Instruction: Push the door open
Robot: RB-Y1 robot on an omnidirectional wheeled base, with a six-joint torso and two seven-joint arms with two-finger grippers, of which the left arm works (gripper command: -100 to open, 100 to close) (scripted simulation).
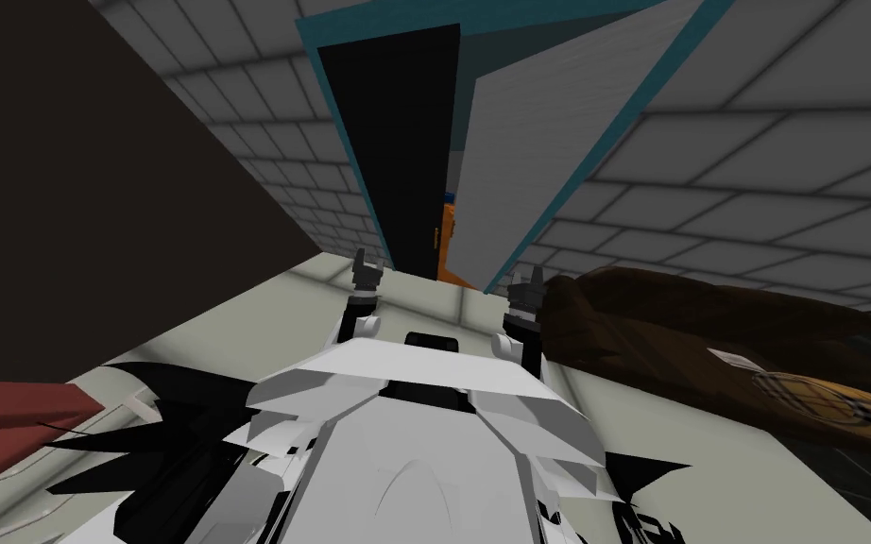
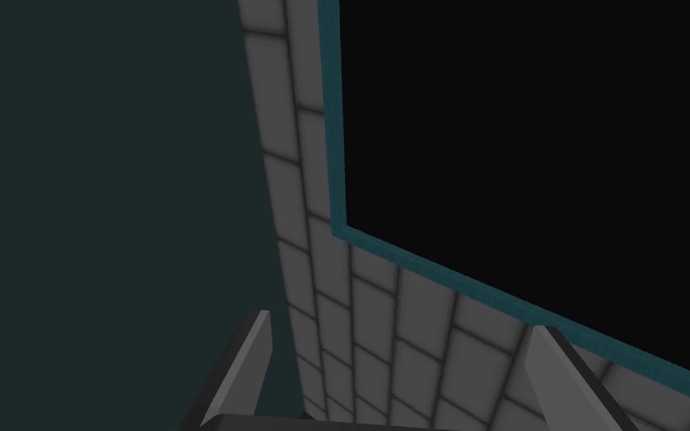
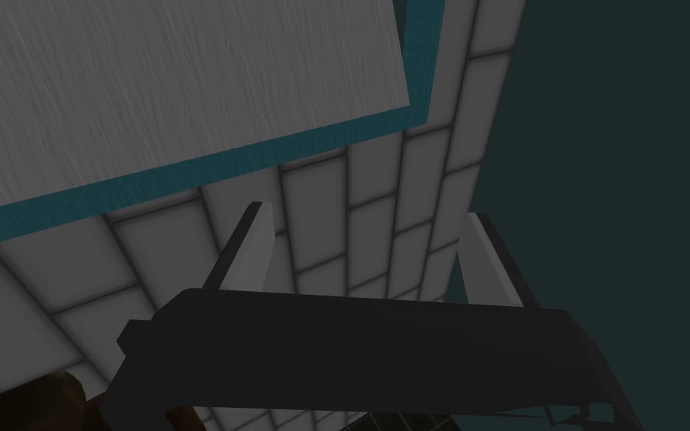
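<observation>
The grey door (image 1: 556,142) hangs in a teal frame (image 1: 604,161) straight ahead and stands partly open. A black door panel stands to the door's left, across a narrow gap. Both arms are raised in front of the doorway, short of it. My left gripper (image 1: 367,267) is open before the black panel; its wrist view shows the frame's edge (image 2: 332,150) beyond the open gripper (image 2: 403,352). My right gripper (image 1: 525,283) is open near the door's lower right edge. Its wrist view has the door panel (image 3: 171,82) a little beyond the empty gripper (image 3: 370,239).
A brown sofa (image 1: 708,349) lies close on the right, beside the right arm. A dark wall (image 1: 93,189) runs along the left, with a red surface (image 1: 8,425) low beside it. Something orange (image 1: 448,246) shows through the gap. Grey tiled wall (image 3: 336,224) surrounds the frame.
</observation>
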